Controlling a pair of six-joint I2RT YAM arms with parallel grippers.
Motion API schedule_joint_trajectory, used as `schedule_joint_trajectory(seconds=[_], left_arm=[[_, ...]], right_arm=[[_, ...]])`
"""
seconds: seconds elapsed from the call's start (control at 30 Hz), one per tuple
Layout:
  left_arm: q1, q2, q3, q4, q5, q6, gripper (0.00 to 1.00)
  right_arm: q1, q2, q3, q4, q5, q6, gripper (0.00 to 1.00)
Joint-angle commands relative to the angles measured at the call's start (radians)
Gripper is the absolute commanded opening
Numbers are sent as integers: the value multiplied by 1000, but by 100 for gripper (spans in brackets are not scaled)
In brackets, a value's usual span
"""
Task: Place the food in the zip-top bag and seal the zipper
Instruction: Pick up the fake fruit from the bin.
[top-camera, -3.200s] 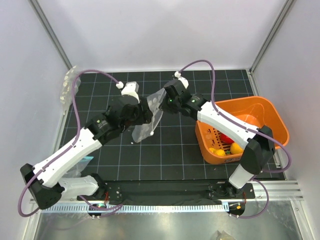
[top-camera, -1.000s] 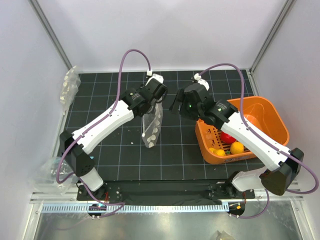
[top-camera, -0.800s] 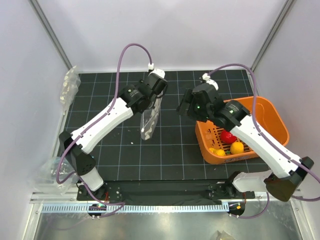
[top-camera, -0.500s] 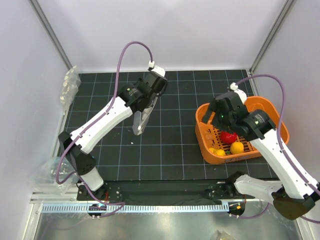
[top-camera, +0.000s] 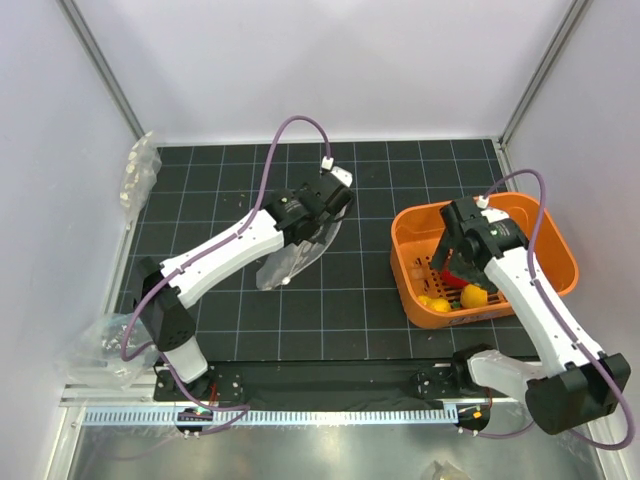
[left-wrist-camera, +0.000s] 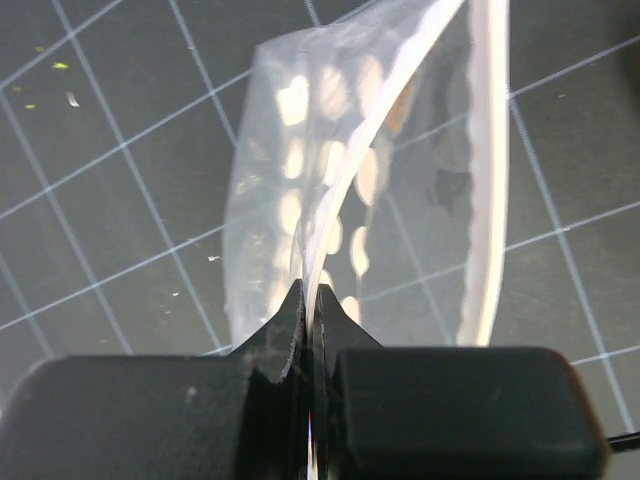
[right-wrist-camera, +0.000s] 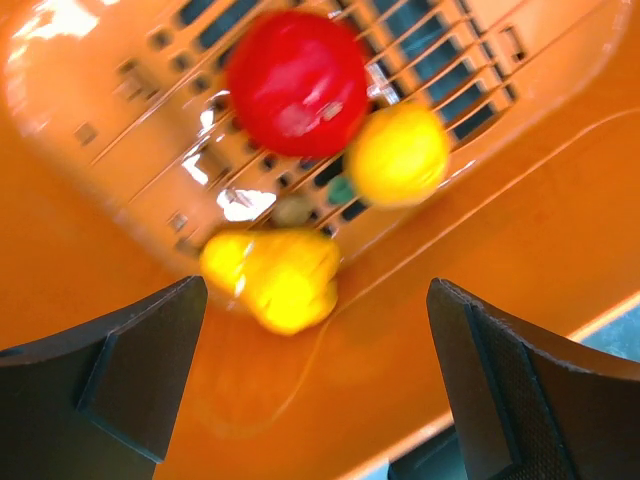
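gridded mat (top-camera: 340, 310); left pincer (left-wrist-camera: 307, 297) pinches bag (left-wrist-camera: 290, 190), right pincer (right-wrist-camera: 315, 290) spread over fruits (right-wrist-camera: 297, 83)

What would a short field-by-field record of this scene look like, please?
left gripper: shut on an edge of the zip-top bag
bag contents: no food visible inside
right gripper: open, over the orange basket, holding nothing
food: red fruit and yellow fruits, all in the basket
surface: black gridded mat
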Motion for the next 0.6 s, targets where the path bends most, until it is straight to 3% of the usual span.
schedule_joint_trajectory(seconds=[0.0,0.2,0.57], left_arm=[[-1,-7,-12,53,45,-44,0],[-1,-16,-41,76,97,-79,0],[-3,-16,-49,97,136,-101,0]], right_arm=[[-110,16,-28,114,-23,-118,100],[-301,117,-60,250,-184,-221,100],[-322,285,-135,479,-264,-215,100]])
